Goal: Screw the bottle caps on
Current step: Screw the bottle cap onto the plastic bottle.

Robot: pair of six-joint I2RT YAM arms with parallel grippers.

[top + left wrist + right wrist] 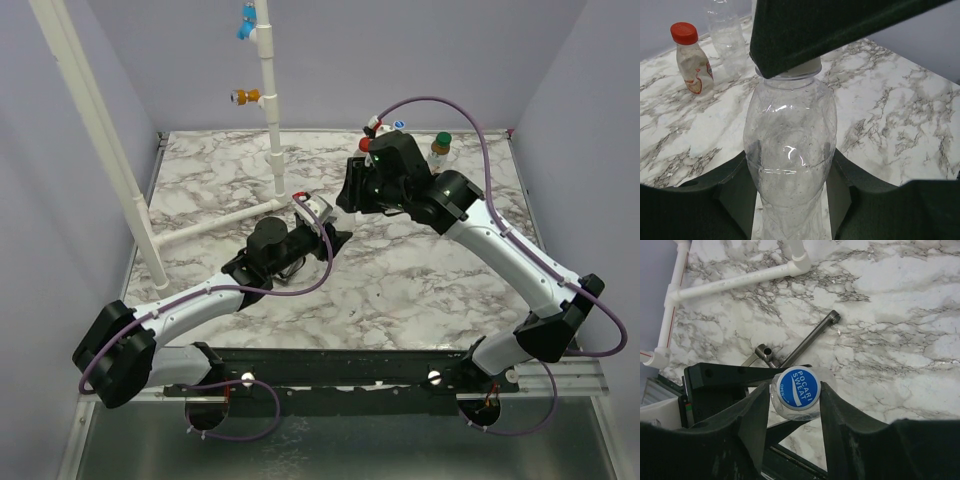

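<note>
My left gripper (790, 192) is clamped around the lower body of one clear bottle (790, 140), a finger pressed to each side, the bottle standing upright off the marble table (420, 290) near its middle. My right gripper (798, 392) comes down on it from 12 o'clock, its two fingers (757, 412) opening around the blue cap (799, 387), marked POCARI SWEAT, which sits on that bottle's neck. I cannot tell how far it is threaded on.

Three more bottles stand together at about 1 o'clock on the table, behind my right wrist: one with a red cap (372, 128) and a reddish label, one with a white-and-blue cap (398, 125), and one with a green cap (441, 140). That makes four bottles and four caps, each cap on a bottle.

A white pipe frame (740, 280) lies and rises at 10 to 11 o'clock, carrying one blue fitting (245, 26) and one orange fitting (246, 97) on its upright.
</note>
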